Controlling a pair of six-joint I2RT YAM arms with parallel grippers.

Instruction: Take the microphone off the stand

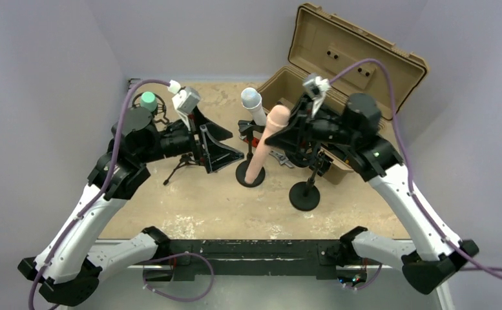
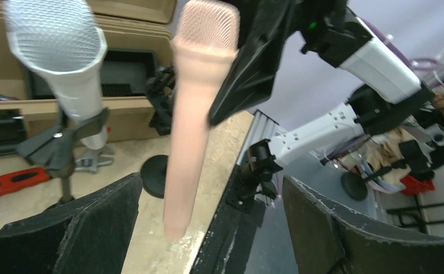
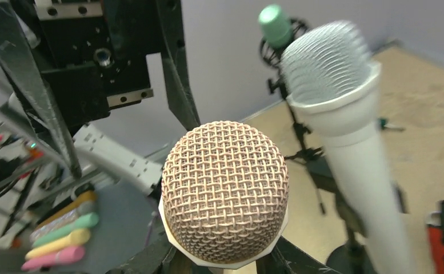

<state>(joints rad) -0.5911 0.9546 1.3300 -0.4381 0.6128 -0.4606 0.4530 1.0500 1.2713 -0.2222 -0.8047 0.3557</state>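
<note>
The pale pink microphone with a mesh head (image 1: pixel 265 139) leans in the air above the tan desk (image 1: pixel 203 200), grasped just below its head by the right hand (image 1: pixel 285 127). The left wrist view shows its lower end free of any clip. The overhead view places that end over a round black base (image 1: pixel 240 175). A white microphone (image 1: pixel 252 102) sits clipped just beside it. The left hand (image 1: pixel 225 147) is spread wide and holds nothing.

The top external camera looks down from above and behind both arm bases (image 1: pixel 164 245) over the whole table (image 1: pixel 196 206), while each wrist camera faces out along its own tool, the left gripper (image 2: pixel 211 180) and right gripper (image 3: pixel 225 265), sharing, close ahead of both tools, the pink microphone (image 2: pixel 194 114) and white microphone (image 2: pixel 65 68).
</note>
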